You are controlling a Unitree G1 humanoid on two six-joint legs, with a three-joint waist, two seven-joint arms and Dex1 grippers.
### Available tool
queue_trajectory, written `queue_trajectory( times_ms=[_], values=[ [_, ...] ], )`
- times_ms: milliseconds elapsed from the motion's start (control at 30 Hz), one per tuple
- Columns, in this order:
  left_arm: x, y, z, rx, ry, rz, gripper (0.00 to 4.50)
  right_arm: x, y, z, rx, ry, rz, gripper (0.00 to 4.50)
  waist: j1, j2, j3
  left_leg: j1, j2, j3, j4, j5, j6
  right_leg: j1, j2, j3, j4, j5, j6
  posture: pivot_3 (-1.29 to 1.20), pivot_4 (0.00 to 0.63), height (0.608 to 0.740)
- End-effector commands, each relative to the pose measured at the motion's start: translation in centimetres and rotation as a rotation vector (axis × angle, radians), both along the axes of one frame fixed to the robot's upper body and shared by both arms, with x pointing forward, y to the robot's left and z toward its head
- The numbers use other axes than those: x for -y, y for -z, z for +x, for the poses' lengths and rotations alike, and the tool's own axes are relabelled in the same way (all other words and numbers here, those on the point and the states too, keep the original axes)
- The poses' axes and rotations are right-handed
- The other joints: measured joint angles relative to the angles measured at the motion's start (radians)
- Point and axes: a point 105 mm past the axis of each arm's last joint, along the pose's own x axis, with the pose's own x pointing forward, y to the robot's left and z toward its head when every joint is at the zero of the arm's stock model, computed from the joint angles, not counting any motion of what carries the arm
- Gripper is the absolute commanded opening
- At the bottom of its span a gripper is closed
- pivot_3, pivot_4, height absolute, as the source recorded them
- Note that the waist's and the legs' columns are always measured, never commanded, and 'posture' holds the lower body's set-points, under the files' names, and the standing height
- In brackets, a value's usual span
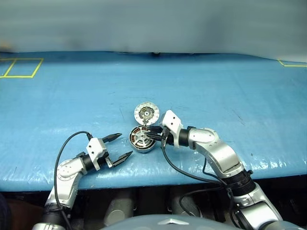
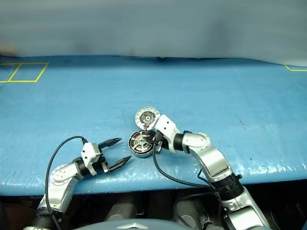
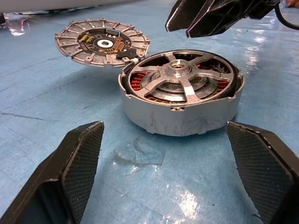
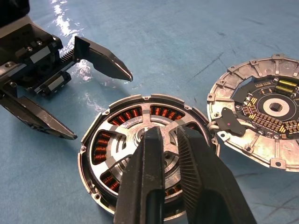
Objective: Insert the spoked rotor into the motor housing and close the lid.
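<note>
The motor housing (image 3: 187, 122), a round silver cup with copper windings, stands on the blue table near its front edge. The spoked rotor (image 3: 180, 77) lies inside it, and the windings show through the gaps between its spokes. The lid (image 4: 261, 112), a silver disc with its circuit face and dark centre up, lies just beyond the housing. My right gripper (image 4: 170, 133) hangs over the rotor's hub, its fingers nearly together with nothing between them. My left gripper (image 1: 125, 144) stands open on the near left side of the housing, a short way off it.
Blue sheeting covers the table, whose front edge (image 1: 144, 178) runs just below both grippers. Yellow tape marks lie at the far left (image 1: 21, 67) and far right (image 1: 290, 63). A black cable (image 1: 184, 173) loops from my right arm over the edge.
</note>
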Motion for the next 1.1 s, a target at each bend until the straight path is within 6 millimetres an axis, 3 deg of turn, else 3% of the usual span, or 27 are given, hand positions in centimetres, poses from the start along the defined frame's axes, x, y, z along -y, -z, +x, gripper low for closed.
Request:
queue_trajectory(
  times_ms=[33,467,600,733,1100],
  values=[
    [-0.2,-0.5,0.1,0.035,-0.005,0.007,4.44,-0.7,-1.0,0.0,0.045,-0.029,0.017,0.66,0.0,0.0,0.0,0.0,0.0,0.0,0.0,0.0,0.0,0.0,0.0,0.0,0.0,0.0,0.0,0.0,0.15,0.74],
    [-0.3,-0.5,0.0,0.037,-0.01,0.009,4.44,-0.5,2.2,-0.1,-0.005,-0.003,-0.098,0.66,-0.003,0.0,-0.001,0.002,0.0,0.0,0.0,0.0,0.0,0.001,0.0,0.0,0.001,0.0,0.0,0.0,0.15,0.74],
    [-0.2,-0.5,0.1,0.038,-0.009,0.009,4.44,-0.5,1.5,0.3,-0.017,0.036,-0.039,0.04,-0.005,0.0,-0.001,0.002,0.0,0.0,0.0,0.0,0.0,0.001,0.0,0.0,0.001,0.0,0.001,0.0,0.15,0.74],
    [-0.2,-0.4,0.1,0.036,-0.007,0.01,4.44,0.1,0.4,0.6,0.018,0.053,-0.027,0.04,-0.005,0.0,-0.001,0.001,0.0,0.0,0.0,0.0,0.0,0.001,0.0,0.0,0.001,0.0,0.0,0.0,0.15,0.74],
    [0.0,-0.3,0.2,0.036,-0.012,0.006,4.44,-0.1,0.4,-0.2,0.029,0.017,-0.047,0.04,-0.005,0.0,0.0,0.001,0.0,0.0,0.0,0.0,0.0,0.0,0.0,0.0,0.001,0.0,0.0,0.0,0.15,0.74]
  ],
)
